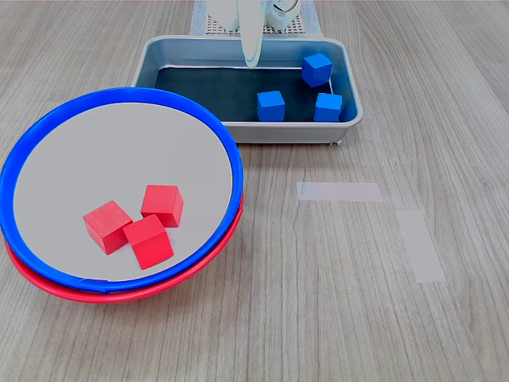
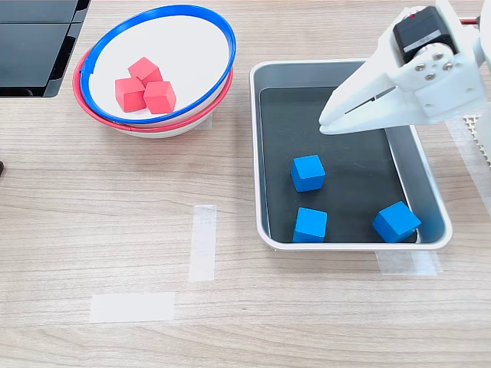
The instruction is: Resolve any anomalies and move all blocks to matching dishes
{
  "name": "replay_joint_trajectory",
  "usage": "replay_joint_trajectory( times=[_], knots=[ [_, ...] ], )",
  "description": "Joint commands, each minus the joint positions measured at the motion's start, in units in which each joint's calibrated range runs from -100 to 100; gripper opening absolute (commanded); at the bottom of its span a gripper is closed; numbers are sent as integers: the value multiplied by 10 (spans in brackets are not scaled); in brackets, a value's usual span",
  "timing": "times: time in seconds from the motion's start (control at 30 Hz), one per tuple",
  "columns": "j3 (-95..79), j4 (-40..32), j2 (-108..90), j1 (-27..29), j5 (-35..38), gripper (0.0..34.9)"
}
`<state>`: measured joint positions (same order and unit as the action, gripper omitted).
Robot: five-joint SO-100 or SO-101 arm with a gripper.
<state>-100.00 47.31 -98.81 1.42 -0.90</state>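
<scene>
So the white plastic gripper point(image 2: 331, 123) is hanging over the grey rectangular metal tray point(image 2: 265, 153) in the right half of the second exterior view, its jaws pretty much closed to a narrow slit and gripping nothing. All three small glossy blue cubes sit on the tray's dark floor, below the fingertips in that frame: one point(image 2: 308, 172) near the middle and closest to the tip, one point(image 2: 310, 225) by the bottom wall, one point(image 2: 397, 221) turned at an angle in the lower right corner. None of them touch the gripper. Over in the upper left of the second exterior view, the shallow round blue-rimmed dish point(image 2: 219, 23) is stacked tilted inside the red-rimmed dish point(image 2: 92, 110), both smooth with pale grey insides. Three glossy red cubes point(image 2: 145, 85) are huddled together in the top dish, touching each other. The wood-grain tabletop point(image 2: 115, 230) has a couple of pale translucent tape strips point(image 2: 203, 241) stuck on it, lower left of the tray.
</scene>
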Motion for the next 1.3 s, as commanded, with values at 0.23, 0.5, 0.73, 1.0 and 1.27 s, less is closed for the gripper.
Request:
replay_joint_trajectory(
  times=[0.23,0.5,0.73,1.0,1.27],
  knots=[
    [0,1,-3,-1,2,3],
    [0,1,-3,-1,2,3],
    [0,1,-3,-1,2,3],
    [0,1,-3,-1,2,3],
    [0,1,-3,7,-2,3]
  ],
)
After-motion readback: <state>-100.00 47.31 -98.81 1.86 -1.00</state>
